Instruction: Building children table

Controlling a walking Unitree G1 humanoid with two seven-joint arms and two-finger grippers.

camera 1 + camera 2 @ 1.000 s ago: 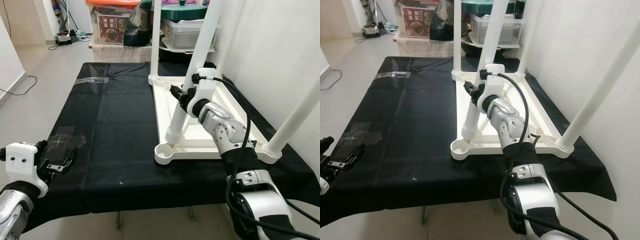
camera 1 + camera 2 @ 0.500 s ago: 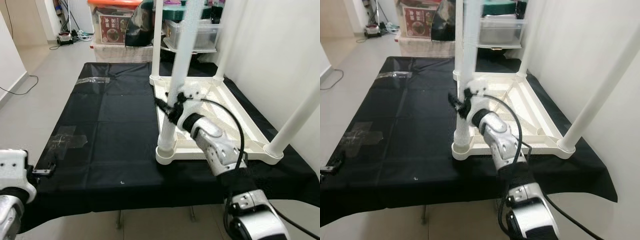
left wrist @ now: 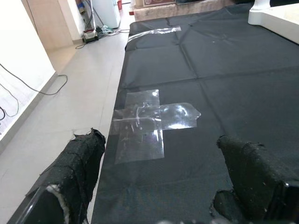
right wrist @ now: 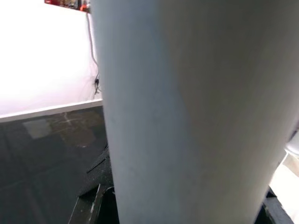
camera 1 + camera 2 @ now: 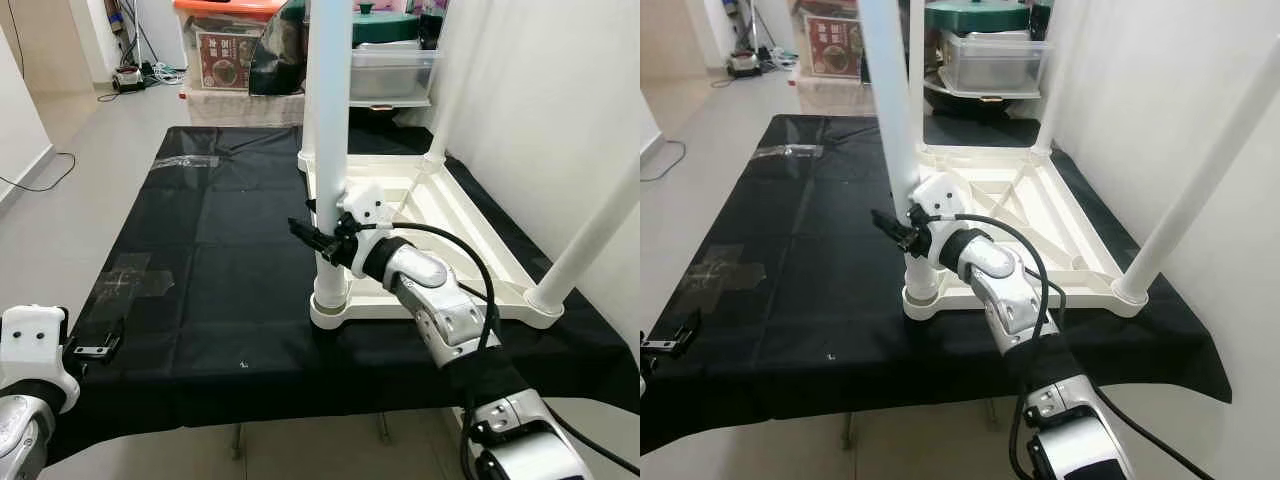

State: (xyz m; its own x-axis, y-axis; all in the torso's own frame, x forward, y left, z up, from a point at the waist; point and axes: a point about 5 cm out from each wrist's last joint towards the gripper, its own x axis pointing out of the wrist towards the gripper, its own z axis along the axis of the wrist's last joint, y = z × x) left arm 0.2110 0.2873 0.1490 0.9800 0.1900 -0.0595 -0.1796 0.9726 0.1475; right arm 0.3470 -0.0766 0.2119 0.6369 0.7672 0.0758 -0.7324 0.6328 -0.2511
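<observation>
A white children's table lies upside down on a black cloth. A white table leg stands upright in its near-left corner socket. My right gripper is shut on this leg a little above the socket. In the right wrist view the leg sits close between the dark fingers. Other legs rise at the near-right corner and the far right. My left gripper is open over the cloth's near-left edge, holding nothing.
Patches of clear tape lie on the cloth, with another strip farther back. Storage boxes and a lidded bin stand behind the table. A white wall runs along the right. A cable crosses the floor at left.
The leg in my right gripper swung from leaning right to upright, and its foot moved into the near-left corner socket. My left gripper dropped lower and nearer.
</observation>
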